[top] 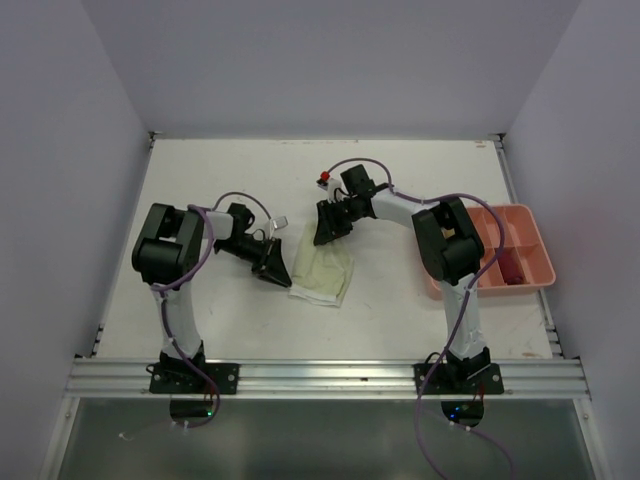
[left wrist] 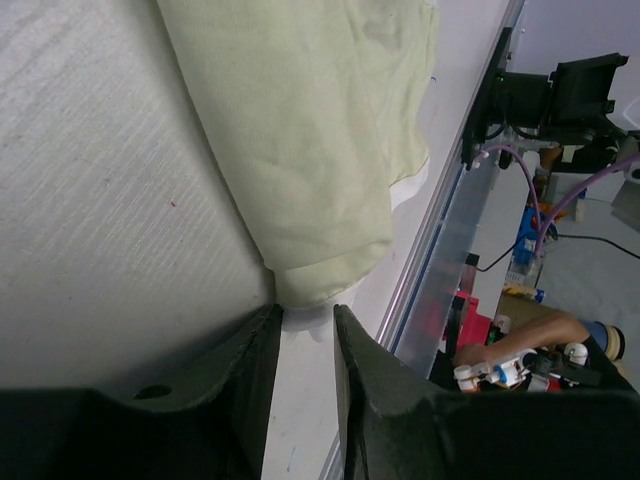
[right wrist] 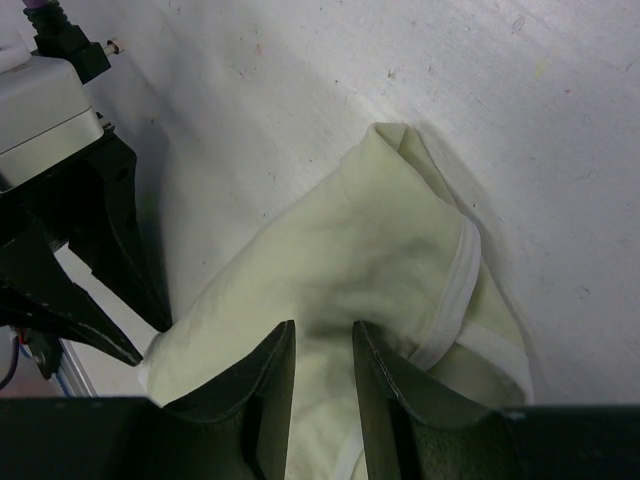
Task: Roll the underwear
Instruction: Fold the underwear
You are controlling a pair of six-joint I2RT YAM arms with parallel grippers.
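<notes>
The pale yellow-green cloth underwear (top: 322,268) lies on the white worktop (top: 220,180). The left end effector (left wrist: 305,312), jaws narrowly apart, meets its corner. The right end effector (right wrist: 322,335), also narrow, straddles the cloth; I cannot tell whether it grips.

Underwear (right wrist: 380,250): pale yellow-green, plain — white band along the edge
Tray (top: 530,286): salmon pink
Garment in tray (top: 509,266): dark red
Table (top: 230,170): off-white, a few faint specks
Left gripper (left wrist: 305,318): black
Right gripper (right wrist: 322,335): black
Arms (top: 180,315): white links, black joints
Cables (top: 235,197): purple
Rail (top: 330,376): silver — bare metal
Walls (top: 330,60): pale lavender-grey
</notes>
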